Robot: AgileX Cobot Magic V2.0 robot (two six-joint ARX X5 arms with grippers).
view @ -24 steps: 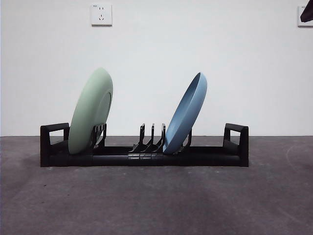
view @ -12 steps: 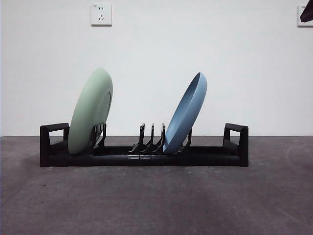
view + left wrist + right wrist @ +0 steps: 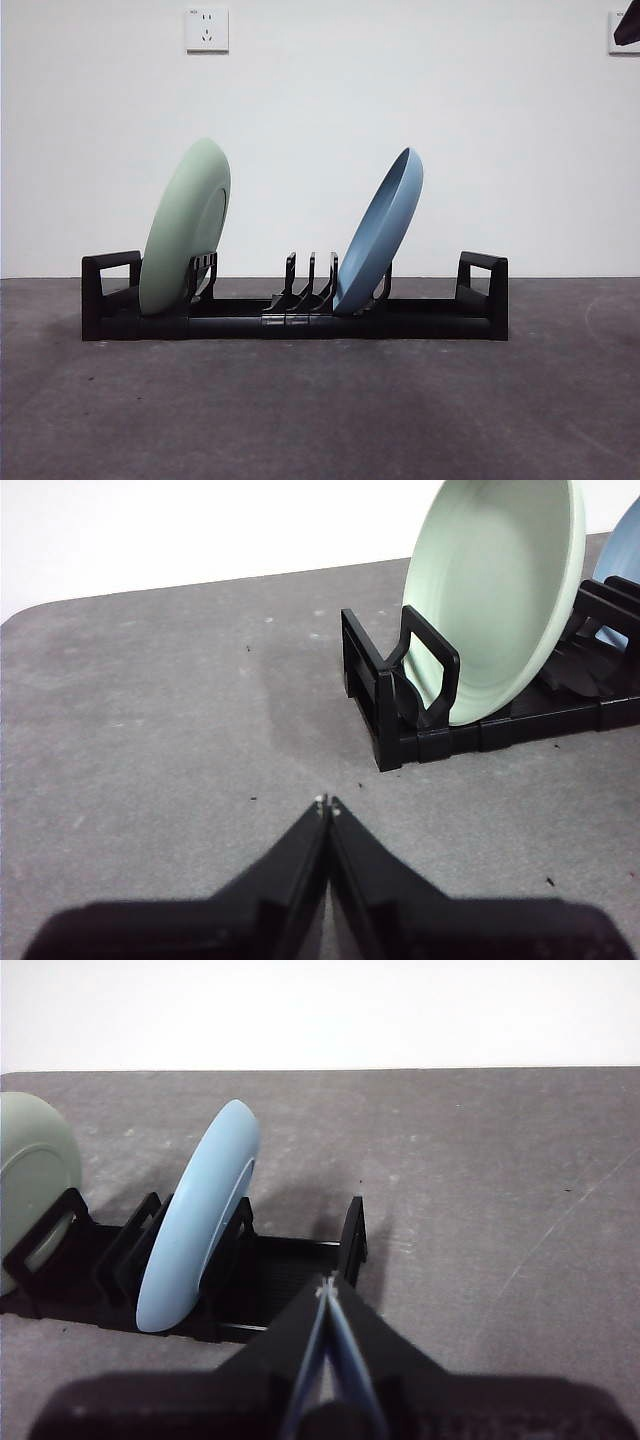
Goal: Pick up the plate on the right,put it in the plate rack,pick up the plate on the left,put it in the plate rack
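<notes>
The black plate rack (image 3: 300,320) lies across the table with a loop handle at each end. A pale green plate (image 3: 186,228) stands tilted in its left slots, and a blue plate (image 3: 380,232) leans in the slots right of the middle. In the left wrist view my left gripper (image 3: 326,804) is shut and empty, back from the rack's end (image 3: 400,705) where the green plate (image 3: 495,590) stands. My right gripper (image 3: 327,1285) is also shut and empty, high up and well to the right of the rack's other end (image 3: 352,1240). A black tip (image 3: 628,24) shows at the front view's top right corner.
Dark grey table surface (image 3: 320,410) stretches in front of the rack. A white wall with a socket (image 3: 207,29) stands behind. A few free prongs (image 3: 310,280) stand between the two plates.
</notes>
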